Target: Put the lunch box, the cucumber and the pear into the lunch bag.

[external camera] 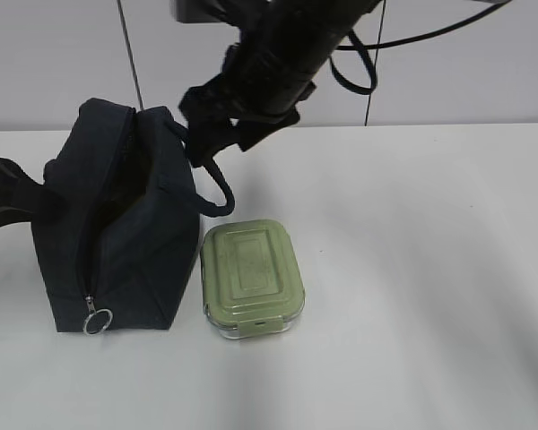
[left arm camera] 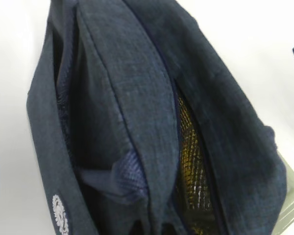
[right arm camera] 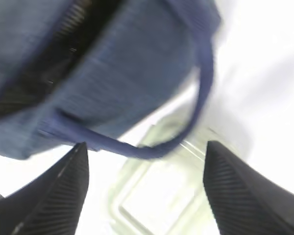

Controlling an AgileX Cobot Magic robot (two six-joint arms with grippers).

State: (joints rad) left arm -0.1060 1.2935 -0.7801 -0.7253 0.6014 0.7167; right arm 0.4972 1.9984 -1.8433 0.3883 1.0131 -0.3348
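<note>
The lunch bag [external camera: 117,224] is standing on the white table [external camera: 412,269] at the 9 o'clock side of the exterior view, its top zipper parted and the silver ring pull [external camera: 97,321] hanging at the bag's near lower corner, around 7 o'clock. The lunch box [external camera: 253,279] is sitting just beside the bag at its 3 o'clock side, sage-green lid on, near the centre of the table; whether the two are touching cannot be told. The bag's loop handle [external camera: 211,184] is arching out from the bag toward 2 o'clock, above the lunch box. The right gripper [right arm camera: 144,161] is hovering over that handle and the box: in the right wrist view its two ribbed black fingers [right arm camera: 59,191] are standing wide apart at 7 and 5 o'clock, the handle strap [right arm camera: 201,88] curving between them without being clamped, nothing held. In the exterior view the right arm [external camera: 269,63] is reaching down from 12 o'clock to the bag's upper right corner. The left gripper is partly appearing at the far left edge of the exterior view; it is reading as closed, and what it has hold of, if anything, cannot be told. The left wrist view is looking down into the bag [left arm camera: 137,122], where something yellow-orange [left arm camera: 191,171] is showing through dark mesh inside the opening at 5 o'clock; cucumber not discernible.
</note>
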